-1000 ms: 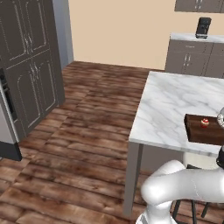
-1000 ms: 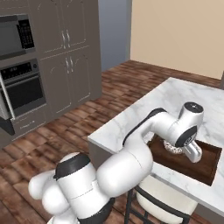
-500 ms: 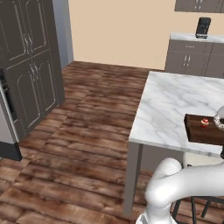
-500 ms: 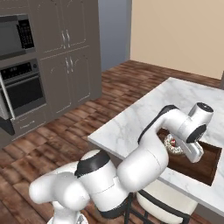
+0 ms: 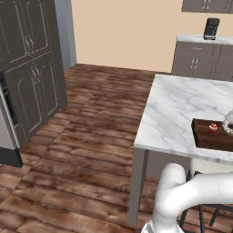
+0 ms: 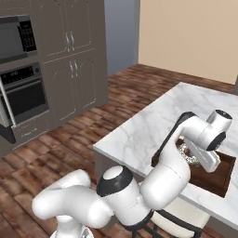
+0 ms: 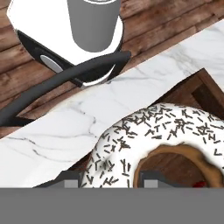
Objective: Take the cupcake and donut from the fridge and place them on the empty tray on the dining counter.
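In the hand view the donut takes up the lower right of the frame, its white glaze flecked with dark sprinkles and a brown ring around the hole. The two dark fingertips rise at the bottom edge, one under the glazed left side and one at the hole, so the gripper straddles that side of the ring; whether it pinches the donut or stands loose around it cannot be told. Under and beside the donut is the dark wooden tray, resting on the marble dining counter, with the robot's white base on the wood floor in the upper left. In the right base view the arm bends over the counter at middle right, the hand low over the tray with the donut just beneath it. In the left base view the tray lies at the right edge, the cupcake standing inside it.
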Tool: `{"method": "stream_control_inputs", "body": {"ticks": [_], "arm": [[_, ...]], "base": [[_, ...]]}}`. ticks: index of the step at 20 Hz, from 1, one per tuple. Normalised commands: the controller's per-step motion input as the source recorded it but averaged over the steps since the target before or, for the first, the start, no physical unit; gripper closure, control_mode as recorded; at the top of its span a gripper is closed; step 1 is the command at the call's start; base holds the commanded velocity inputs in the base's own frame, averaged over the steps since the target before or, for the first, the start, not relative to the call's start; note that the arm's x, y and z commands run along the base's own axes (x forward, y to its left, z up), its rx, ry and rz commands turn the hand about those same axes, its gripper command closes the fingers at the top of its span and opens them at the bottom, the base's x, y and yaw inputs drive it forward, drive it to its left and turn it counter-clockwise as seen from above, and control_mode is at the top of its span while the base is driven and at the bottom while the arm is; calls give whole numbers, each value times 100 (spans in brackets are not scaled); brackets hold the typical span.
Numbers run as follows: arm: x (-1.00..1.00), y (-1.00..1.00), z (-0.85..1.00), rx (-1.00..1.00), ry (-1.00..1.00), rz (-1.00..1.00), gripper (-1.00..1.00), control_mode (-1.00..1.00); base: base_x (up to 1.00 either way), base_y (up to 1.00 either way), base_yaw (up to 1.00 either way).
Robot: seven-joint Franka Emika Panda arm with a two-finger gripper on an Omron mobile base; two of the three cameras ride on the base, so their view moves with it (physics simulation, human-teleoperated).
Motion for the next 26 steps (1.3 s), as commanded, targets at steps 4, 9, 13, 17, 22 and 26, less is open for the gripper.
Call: {"method": "stream_control_inputs", "body": {"ticks": [4,9,13,17,22,26], "arm": [[0,-12,-6,0,1,-4,100,-100],[2,-27,-16,0,1,-5,100,-100],[4,-26,-31,0,0,-2,100,-100],[14,-20,-20,0,3,-1,100,-100],[27,-14,-11,0,4,-1,100,-100],[34,-20,-11,0,5,0,100,-100]], "base": [[0,0,0],[0,0,0],[0,0,0],[0,0,0],[0,0,0],[0,0,0]]}}
